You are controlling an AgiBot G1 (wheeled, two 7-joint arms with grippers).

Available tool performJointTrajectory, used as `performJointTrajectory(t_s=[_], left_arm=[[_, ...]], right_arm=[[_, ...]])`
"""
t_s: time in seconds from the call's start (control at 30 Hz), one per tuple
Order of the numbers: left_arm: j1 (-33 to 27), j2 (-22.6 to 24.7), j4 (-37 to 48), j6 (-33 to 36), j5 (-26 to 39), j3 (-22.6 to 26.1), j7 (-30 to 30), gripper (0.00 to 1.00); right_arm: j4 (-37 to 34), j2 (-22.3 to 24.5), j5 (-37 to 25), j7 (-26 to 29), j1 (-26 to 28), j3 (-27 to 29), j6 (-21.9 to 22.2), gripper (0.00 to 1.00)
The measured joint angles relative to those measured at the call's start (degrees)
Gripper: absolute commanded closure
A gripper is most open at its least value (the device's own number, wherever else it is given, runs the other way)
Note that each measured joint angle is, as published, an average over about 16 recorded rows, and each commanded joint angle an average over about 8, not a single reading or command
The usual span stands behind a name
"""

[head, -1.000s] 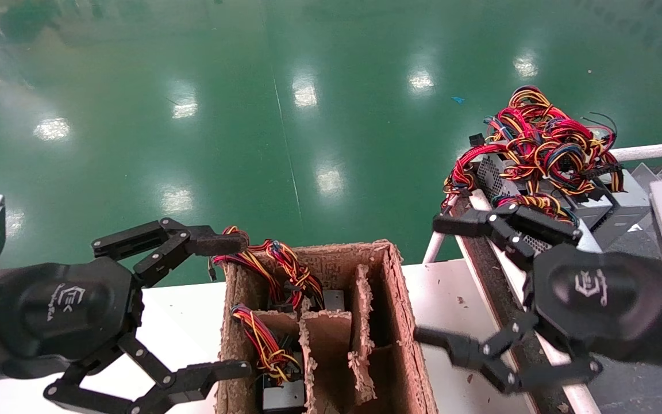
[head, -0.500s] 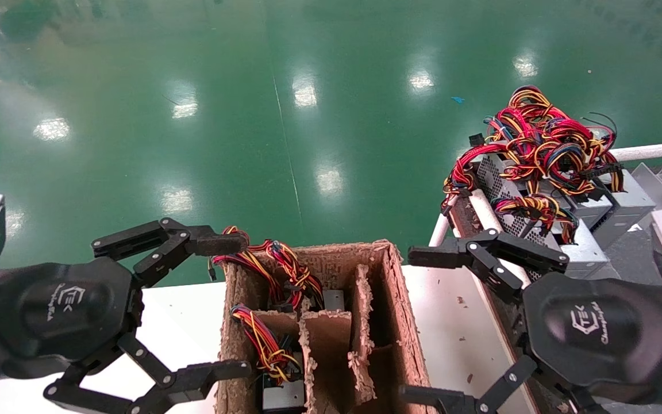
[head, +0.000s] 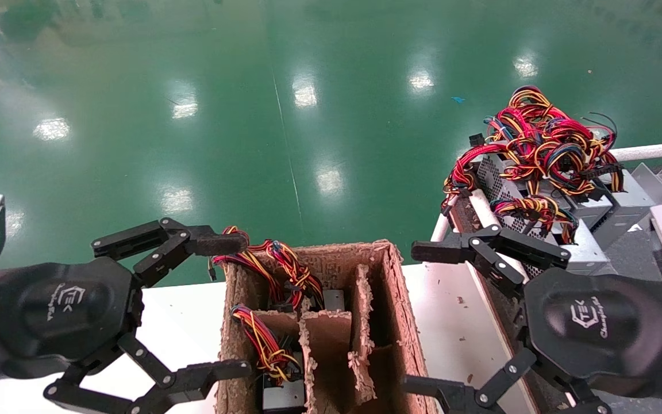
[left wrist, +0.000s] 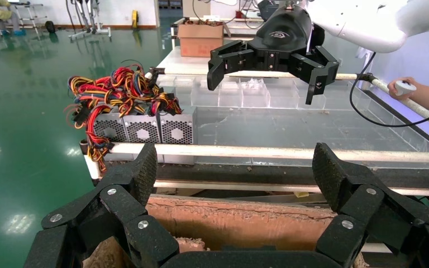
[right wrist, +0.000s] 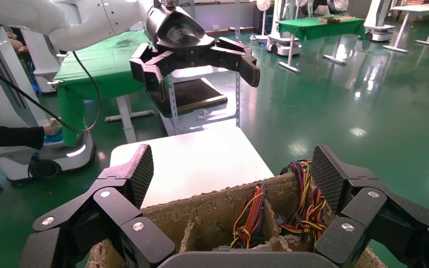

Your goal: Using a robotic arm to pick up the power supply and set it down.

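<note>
Several silvery-grey power supplies (head: 500, 179) with honeycomb vent faces lie at the far right under a tangle of red, yellow and black wires (head: 543, 141). The left wrist view shows their vent faces (left wrist: 145, 129). More power supplies (head: 283, 397) stand in a cardboard box (head: 400, 322), their wire bundles (head: 262, 342) sticking up. My right gripper (head: 414, 319) hangs open between the box and the pile, holding nothing. My left gripper (head: 239, 306) stands open at the box's left side, also empty. In the right wrist view the open fingers (right wrist: 139, 173) frame the box's compartments (right wrist: 201, 215).
The box has torn cardboard dividers (head: 360, 322) and stands on a white table (head: 181, 322). A white rail (head: 483, 207) and a dark strip edge the rack on the right. Green floor lies beyond. In the left wrist view a person's hand (left wrist: 419, 92) rests on the rail.
My right gripper has shifted a little back from the pile's edge, still open. The left gripper has stayed put.
</note>
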Motion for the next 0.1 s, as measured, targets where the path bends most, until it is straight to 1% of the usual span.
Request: performJointTrajectory(t_s=[0.1], left_arm=[[0.0,0.0,0.0,0.0,0.0,0.0,0.0,0.00]], right_arm=[[0.0,0.0,0.0,0.0,0.0,0.0,0.0,0.00]])
